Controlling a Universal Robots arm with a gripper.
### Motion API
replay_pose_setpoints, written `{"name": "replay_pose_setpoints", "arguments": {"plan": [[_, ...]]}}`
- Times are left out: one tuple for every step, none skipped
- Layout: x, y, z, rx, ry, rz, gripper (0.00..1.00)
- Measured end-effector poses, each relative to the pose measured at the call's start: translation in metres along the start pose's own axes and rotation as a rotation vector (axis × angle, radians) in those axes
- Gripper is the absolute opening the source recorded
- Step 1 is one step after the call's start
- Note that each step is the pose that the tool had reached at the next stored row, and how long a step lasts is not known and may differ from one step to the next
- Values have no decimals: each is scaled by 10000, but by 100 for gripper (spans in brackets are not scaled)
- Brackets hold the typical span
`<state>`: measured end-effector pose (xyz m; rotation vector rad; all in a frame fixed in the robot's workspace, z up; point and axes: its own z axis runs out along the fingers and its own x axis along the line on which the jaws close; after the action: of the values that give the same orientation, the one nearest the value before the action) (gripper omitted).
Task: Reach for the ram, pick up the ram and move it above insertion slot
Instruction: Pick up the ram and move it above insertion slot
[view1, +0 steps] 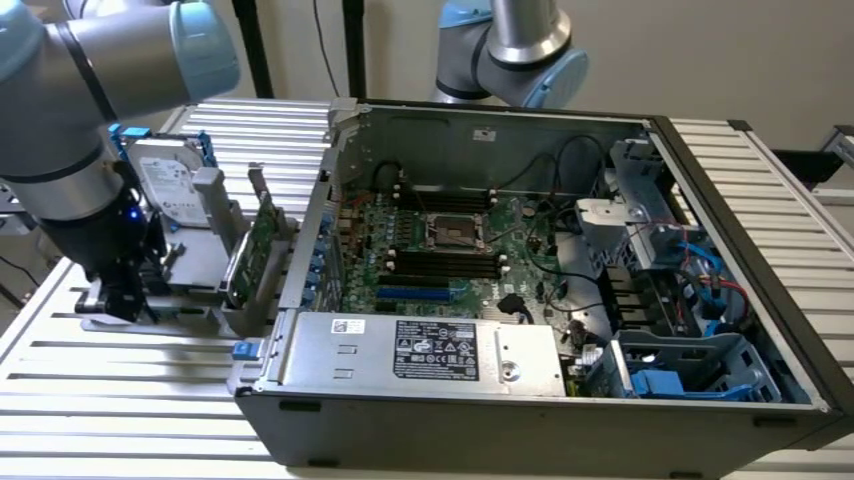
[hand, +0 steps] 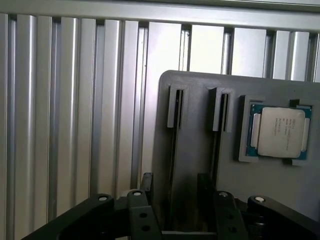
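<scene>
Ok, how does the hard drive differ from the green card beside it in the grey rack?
The hard drive is a silver block with a white label; the green card is a thin board. The hard drive stands farther from the computer case; the green card is beside it. Both stand upright in the grey rack.

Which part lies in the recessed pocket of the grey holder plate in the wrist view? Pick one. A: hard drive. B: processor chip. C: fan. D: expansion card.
B: a processor chip, with a silver lid on a green board, lies flat in the pocket of the grey holder plate.
</scene>
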<state>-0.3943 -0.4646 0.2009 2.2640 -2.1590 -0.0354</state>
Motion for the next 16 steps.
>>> {"name": "replay_pose_setpoints", "arguments": {"plan": [[0,-5,4,1,0,0,48],[0,-8,7,0,0,0,48],[0,-12,11,-1,1,0,48],[0,-15,15,-2,1,0,48],[0,-20,19,-2,1,0,48],[0,-23,24,0,0,-1,48],[0,-25,28,0,0,0,48],[0,-25,31,-2,1,1,48],[1,-25,32,-2,2,0,48],[1,-26,33,-3,2,0,46],[1,-26,34,-1,1,-1,40],[1,-27,35,-1,1,-1,40],[1,-27,35,-1,0,-1,33],[0,-28,36,0,0,0,27],[1,-29,36,0,2,-1,27],[1,-30,36,0,-1,-1,22]]}}
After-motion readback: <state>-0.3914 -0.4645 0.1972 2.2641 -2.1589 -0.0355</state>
